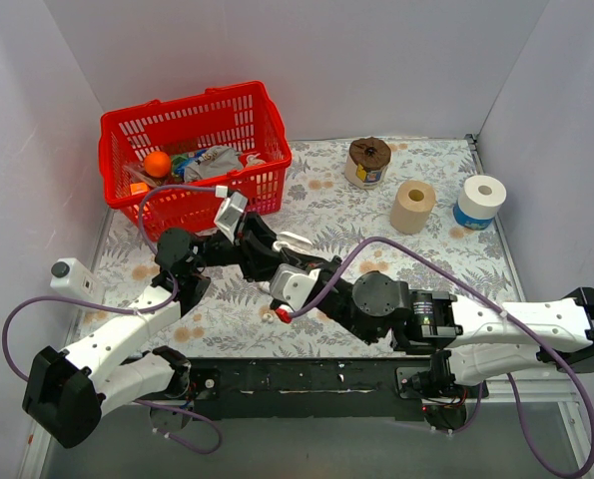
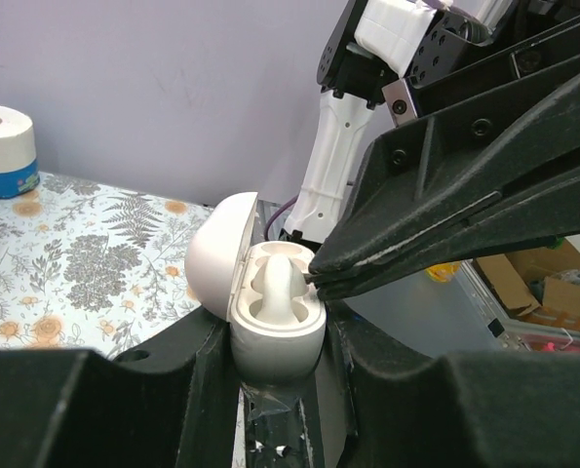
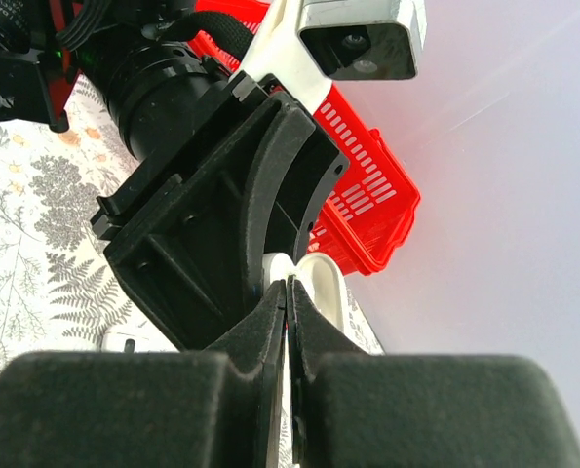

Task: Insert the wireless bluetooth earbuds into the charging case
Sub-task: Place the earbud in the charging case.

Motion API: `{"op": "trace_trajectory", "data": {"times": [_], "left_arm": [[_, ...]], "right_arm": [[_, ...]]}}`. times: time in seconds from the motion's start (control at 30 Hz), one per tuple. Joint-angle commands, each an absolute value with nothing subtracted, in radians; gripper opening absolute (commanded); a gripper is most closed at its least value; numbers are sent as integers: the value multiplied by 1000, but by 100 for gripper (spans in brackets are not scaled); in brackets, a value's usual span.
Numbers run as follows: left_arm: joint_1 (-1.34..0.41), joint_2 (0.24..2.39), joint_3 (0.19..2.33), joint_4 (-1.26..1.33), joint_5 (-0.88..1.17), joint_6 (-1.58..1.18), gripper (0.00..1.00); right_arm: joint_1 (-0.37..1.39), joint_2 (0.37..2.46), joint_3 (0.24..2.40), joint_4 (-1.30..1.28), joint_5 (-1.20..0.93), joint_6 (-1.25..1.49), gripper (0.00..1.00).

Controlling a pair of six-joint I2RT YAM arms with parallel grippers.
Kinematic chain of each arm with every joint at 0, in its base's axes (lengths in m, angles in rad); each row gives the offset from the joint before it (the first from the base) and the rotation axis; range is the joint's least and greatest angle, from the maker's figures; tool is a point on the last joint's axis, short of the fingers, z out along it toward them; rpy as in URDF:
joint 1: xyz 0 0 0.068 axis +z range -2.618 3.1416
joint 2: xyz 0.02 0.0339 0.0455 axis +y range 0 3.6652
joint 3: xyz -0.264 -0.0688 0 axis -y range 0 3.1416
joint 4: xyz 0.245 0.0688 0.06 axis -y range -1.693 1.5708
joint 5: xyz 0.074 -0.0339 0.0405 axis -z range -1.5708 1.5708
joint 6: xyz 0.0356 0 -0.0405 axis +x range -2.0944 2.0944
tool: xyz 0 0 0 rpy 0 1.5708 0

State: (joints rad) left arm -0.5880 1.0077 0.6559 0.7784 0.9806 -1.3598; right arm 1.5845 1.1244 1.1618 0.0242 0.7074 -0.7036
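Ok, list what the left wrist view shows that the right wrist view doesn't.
Only the left wrist view: the charging case open in the left claw, its lid tipped back to the left, a white earbud sitting in its well, the right claw with closed tips against that earbud, and a paper roll far left.
Only the right wrist view: the red basket and the left wrist's camera.
Both: the case, just a white sliver in the right wrist view, and the fern-print tabletop.
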Motion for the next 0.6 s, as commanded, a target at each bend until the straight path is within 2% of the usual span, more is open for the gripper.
{"op": "trace_trajectory", "data": {"times": [0.0,0.07,0.17,0.27,0.43,0.57], "left_arm": [[-584,1006,700,795,936,-1339,0],[-583,1003,696,792,934,-1336,0],[-584,994,681,787,925,-1330,0],[-584,976,664,769,907,-1310,0],[-583,936,620,706,856,-1250,0],[-583,850,565,647,766,-1204,0]], "right_arm": [[1589,1103,1190,20,726,-650,16],[1589,1095,1206,38,729,-621,33],[1589,1074,1232,58,727,-566,45],[1588,1026,1275,90,726,-508,51],[1542,878,1183,158,799,-427,52],[1405,859,1129,0,775,-228,51]]}}
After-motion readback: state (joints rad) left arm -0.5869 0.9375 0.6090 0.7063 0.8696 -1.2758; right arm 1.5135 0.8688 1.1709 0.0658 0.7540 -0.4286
